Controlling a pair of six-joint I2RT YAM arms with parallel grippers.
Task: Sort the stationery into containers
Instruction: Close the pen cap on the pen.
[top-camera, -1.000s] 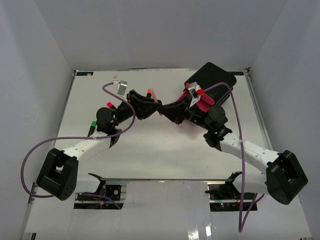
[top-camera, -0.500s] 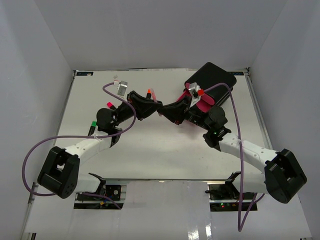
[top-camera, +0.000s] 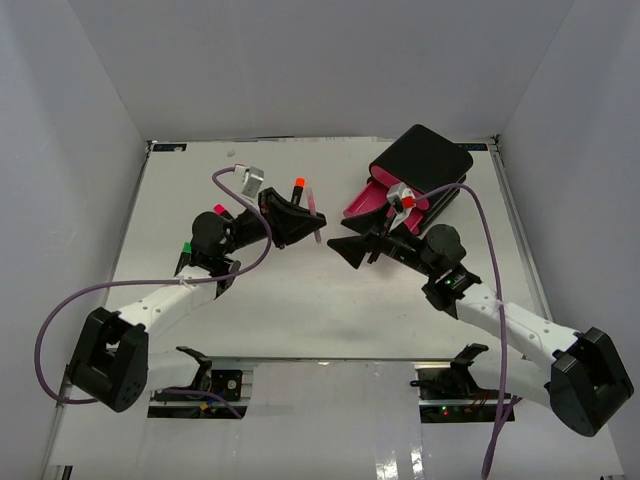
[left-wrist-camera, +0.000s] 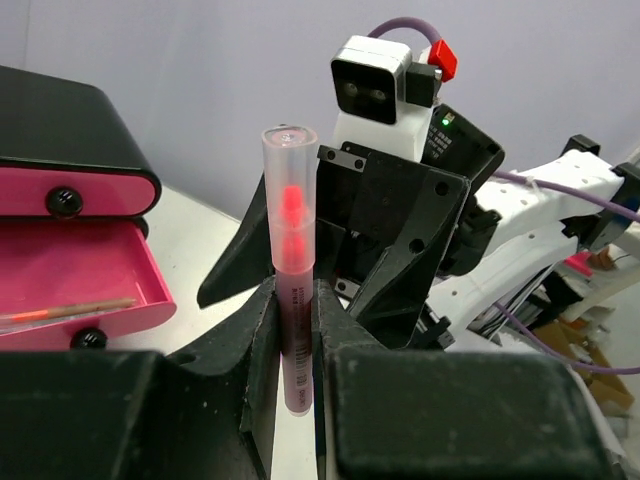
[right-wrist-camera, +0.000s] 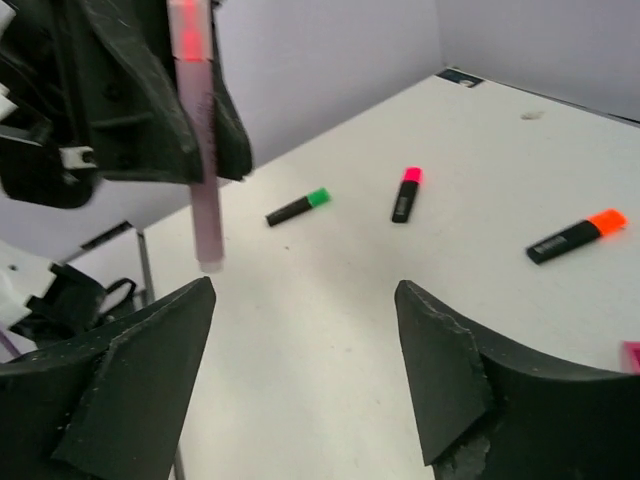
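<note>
Left tool (left-wrist-camera: 296, 300) around pen (left-wrist-camera: 290, 215), highlighters (right-wrist-camera: 298, 207) nearby

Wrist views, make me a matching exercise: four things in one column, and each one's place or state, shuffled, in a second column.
1. pink pen
2. right end effector
3. open drawer
4. green-capped highlighter

A. lying on the table
B. jaws apart, nothing between them
C. clamped upright in the left end effector
D. has a thin pen inside

Pairs: 1-C, 2-B, 3-D, 4-A
</note>
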